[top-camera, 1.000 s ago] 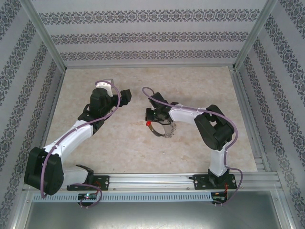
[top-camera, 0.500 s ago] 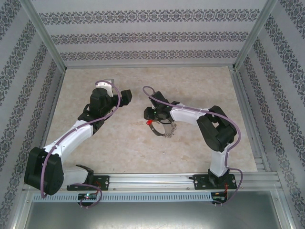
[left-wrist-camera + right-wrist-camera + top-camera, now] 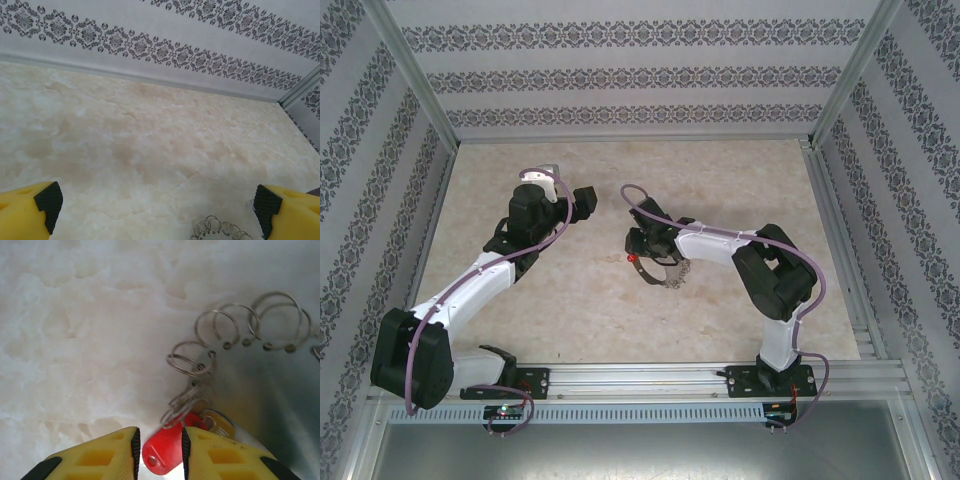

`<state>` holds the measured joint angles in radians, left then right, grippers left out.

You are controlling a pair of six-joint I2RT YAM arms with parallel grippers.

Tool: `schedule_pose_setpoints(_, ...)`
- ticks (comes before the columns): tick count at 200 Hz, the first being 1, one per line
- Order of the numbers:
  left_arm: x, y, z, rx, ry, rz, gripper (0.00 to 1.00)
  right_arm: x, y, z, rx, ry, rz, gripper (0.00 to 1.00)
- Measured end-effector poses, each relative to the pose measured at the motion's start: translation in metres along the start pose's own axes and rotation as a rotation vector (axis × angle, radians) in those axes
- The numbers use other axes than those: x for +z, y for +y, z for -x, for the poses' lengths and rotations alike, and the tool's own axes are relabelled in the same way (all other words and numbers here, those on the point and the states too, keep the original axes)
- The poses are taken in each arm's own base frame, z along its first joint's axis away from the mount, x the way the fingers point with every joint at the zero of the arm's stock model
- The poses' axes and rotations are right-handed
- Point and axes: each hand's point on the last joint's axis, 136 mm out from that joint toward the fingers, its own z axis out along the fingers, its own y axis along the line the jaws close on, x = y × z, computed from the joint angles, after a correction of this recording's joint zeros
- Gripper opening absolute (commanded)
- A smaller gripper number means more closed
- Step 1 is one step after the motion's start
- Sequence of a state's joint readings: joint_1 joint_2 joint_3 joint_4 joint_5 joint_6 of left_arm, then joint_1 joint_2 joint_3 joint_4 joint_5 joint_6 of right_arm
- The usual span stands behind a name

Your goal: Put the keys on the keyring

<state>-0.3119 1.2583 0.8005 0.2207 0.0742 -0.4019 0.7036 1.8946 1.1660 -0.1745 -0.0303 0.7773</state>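
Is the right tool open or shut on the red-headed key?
Shut: yellow fingers of the right tool squeeze the red plastic key head.

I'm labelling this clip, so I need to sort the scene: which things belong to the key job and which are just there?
Belongs to the job:
tiny key with red plastic head, clamped between the right gripper's fingers
large thin silver metal hoop fringed with small wire rings

Just there:
beige marbled tabletop
patterned wall panels
open left gripper, holding nothing
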Motion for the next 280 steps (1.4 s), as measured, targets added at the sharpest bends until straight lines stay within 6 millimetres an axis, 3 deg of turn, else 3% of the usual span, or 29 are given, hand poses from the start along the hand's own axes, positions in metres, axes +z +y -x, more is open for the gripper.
schedule_pose_setpoints(62,0.001,0.003,-0.003,-0.005,-0.011,0.004,1.0,0.0,-0.009,0.002,0.123,-0.035,-0.057,0.37)
schedule_pose_setpoints(99,0.001,0.004,-0.007,-0.019,-0.012,0.004,1.0,-0.003,0.001,0.015,0.161,-0.059,-0.048,0.37)
schedule_pose_setpoints(155,0.001,0.006,-0.01,-0.031,-0.018,0.0,1.0,0.013,-0.003,0.012,0.188,-0.031,-0.085,0.34)
schedule_pose_setpoints(225,0.001,0.005,-0.009,-0.034,-0.031,-0.005,1.0,0.017,-0.007,0.008,0.217,-0.02,-0.099,0.16)
schedule_pose_setpoints(250,0.001,0.005,-0.008,-0.034,-0.035,-0.008,1.0,0.017,-0.005,0.01,0.213,-0.024,-0.09,0.0)
schedule_pose_setpoints(280,0.001,0.004,-0.007,-0.034,-0.037,-0.009,1.0,0.012,-0.008,0.006,0.204,-0.019,-0.088,0.0)
